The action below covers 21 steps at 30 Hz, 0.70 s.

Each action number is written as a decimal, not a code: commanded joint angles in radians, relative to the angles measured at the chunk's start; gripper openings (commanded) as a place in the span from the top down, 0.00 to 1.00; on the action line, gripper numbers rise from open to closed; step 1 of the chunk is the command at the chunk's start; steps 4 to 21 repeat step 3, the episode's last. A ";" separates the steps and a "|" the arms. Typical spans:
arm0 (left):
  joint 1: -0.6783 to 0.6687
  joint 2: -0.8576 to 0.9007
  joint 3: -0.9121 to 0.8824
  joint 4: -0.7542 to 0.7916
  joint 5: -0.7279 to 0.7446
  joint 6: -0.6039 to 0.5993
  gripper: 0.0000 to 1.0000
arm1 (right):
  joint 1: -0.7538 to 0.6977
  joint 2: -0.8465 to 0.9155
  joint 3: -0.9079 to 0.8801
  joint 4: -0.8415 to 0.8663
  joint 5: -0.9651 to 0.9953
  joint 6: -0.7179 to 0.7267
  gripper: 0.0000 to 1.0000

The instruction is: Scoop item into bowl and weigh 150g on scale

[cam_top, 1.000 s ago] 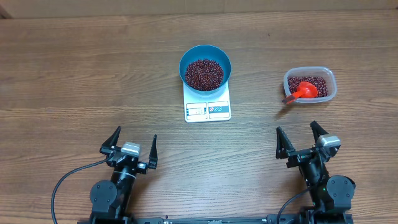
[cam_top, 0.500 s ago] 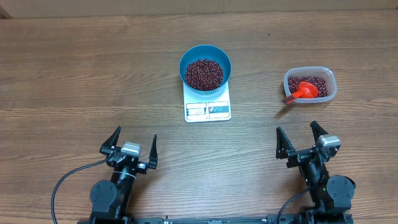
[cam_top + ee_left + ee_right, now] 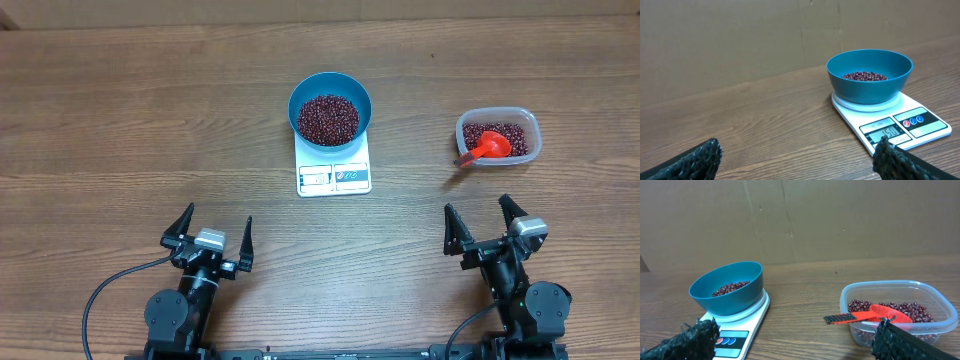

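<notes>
The blue bowl (image 3: 331, 108) stands on the white scale (image 3: 334, 175) at the table's middle, with a heap of dark red-brown beans (image 3: 329, 118) inside. From the left wrist the bowl (image 3: 870, 75) sits on the scale (image 3: 900, 127) ahead to the right, its display lit. In the right wrist view the bowl (image 3: 727, 287) and scale (image 3: 735, 330) are at the left. My left gripper (image 3: 212, 233) and right gripper (image 3: 483, 220) rest near the front edge, both open and empty, well short of the scale.
A clear plastic tub (image 3: 498, 137) at the right holds more beans and a red scoop (image 3: 485, 147), its handle poking over the left rim. In the right wrist view the tub (image 3: 897, 312) is ahead right. A brown cardboard wall (image 3: 740, 35) backs the table.
</notes>
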<state>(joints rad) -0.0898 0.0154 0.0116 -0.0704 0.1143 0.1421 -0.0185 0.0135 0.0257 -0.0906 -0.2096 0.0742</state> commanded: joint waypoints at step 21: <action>0.005 -0.011 -0.007 0.000 -0.017 0.011 0.00 | 0.006 -0.011 -0.006 0.003 0.008 0.000 0.00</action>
